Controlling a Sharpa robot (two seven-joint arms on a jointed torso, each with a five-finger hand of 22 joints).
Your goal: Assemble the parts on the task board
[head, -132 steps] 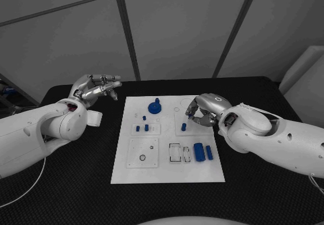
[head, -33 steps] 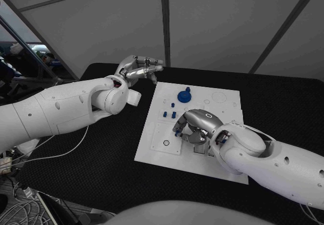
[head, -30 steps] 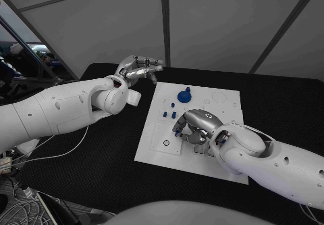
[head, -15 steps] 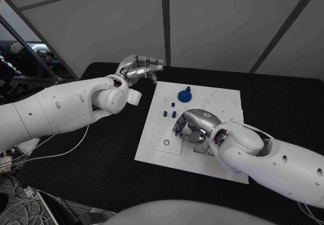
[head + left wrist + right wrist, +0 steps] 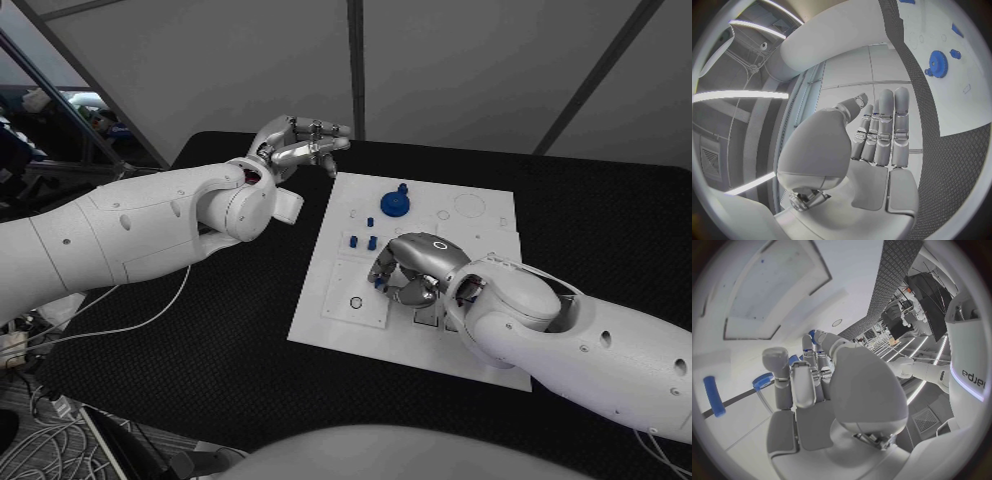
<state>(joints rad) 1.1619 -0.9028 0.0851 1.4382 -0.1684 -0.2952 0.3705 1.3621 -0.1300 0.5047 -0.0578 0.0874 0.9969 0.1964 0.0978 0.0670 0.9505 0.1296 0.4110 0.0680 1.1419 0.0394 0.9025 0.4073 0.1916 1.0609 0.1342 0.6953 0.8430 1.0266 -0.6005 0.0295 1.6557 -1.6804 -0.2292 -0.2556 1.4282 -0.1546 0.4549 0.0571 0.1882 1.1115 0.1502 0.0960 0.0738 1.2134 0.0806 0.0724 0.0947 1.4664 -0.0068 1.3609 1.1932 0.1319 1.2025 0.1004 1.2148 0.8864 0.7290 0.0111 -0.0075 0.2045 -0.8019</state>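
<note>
The white task board (image 5: 483,232) lies in the middle of the black table. A blue gear (image 5: 394,204) stands near the board's far edge, with three small blue pegs (image 5: 362,243) nearer to me. My right hand (image 5: 414,268) hovers low over the board's middle, fingers curled in, and pinches a small blue part (image 5: 811,334) at its fingertips. Beside that hand lie a blue peg (image 5: 714,396) and a blue cylinder (image 5: 761,382), half hidden by a finger. My left hand (image 5: 300,146) hangs above the table left of the board's far corner, fingers straight and empty (image 5: 879,130).
A square inset plate with small holes (image 5: 351,301) takes the board's near left corner. A faint round recess (image 5: 469,207) sits at the far right. Black table (image 5: 216,320) stretches on both sides of the board. Cables hang off the table's left side.
Since the oldest frame the camera has shifted and my right hand has gone from the board's right side to its middle. Over the last second both hands have barely moved.
</note>
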